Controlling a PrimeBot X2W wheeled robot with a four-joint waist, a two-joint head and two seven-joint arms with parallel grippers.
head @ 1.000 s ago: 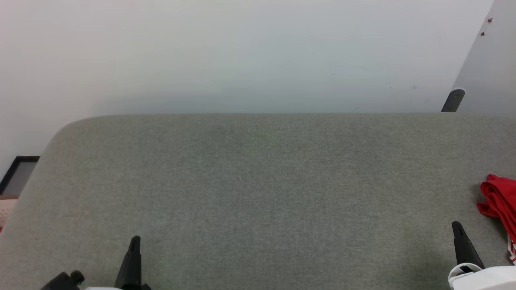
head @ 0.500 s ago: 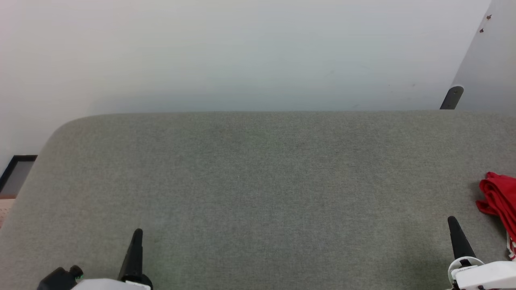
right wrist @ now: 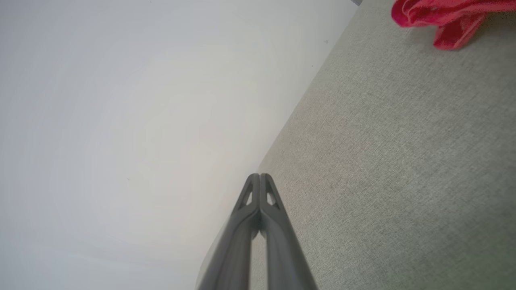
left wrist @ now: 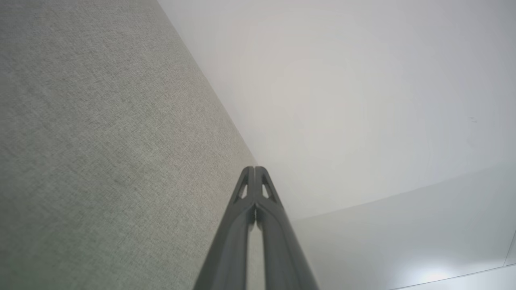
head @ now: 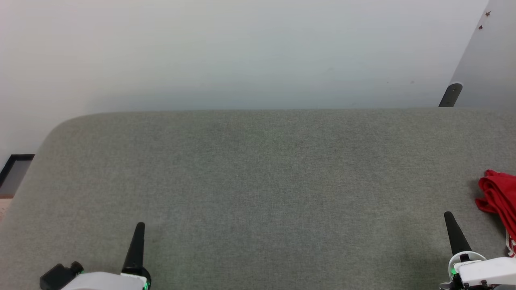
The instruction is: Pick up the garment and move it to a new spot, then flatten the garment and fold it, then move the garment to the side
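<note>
The garment (head: pixel 499 198) is a bunched heap of red cloth at the right edge of the grey fabric-covered table (head: pixel 258 181), cut off by the picture's border; a bit of red-and-white trim shows low down. It also appears as the garment (right wrist: pixel 439 14) at the top right of the right wrist view. My right gripper (head: pixel 447 215) is shut and empty, a short way left of the cloth and apart from it. My left gripper (head: pixel 140 225) is shut and empty at the lower left. Closed fingertips meet in the left gripper (left wrist: pixel 254 169) and right gripper (right wrist: pixel 260 176) wrist views.
A pale wall (head: pixel 242 52) rises behind the table's far edge. A dark bracket (head: pixel 450 94) stands at the back right. The table's left corner is rounded, with a dark framed panel (head: pixel 14 173) on the floor beyond it.
Both grippers have crept a little forward up the head view, with more of their white wrists showing. The whole picture has shifted slightly, so the camera moved. The garment lies as before.
</note>
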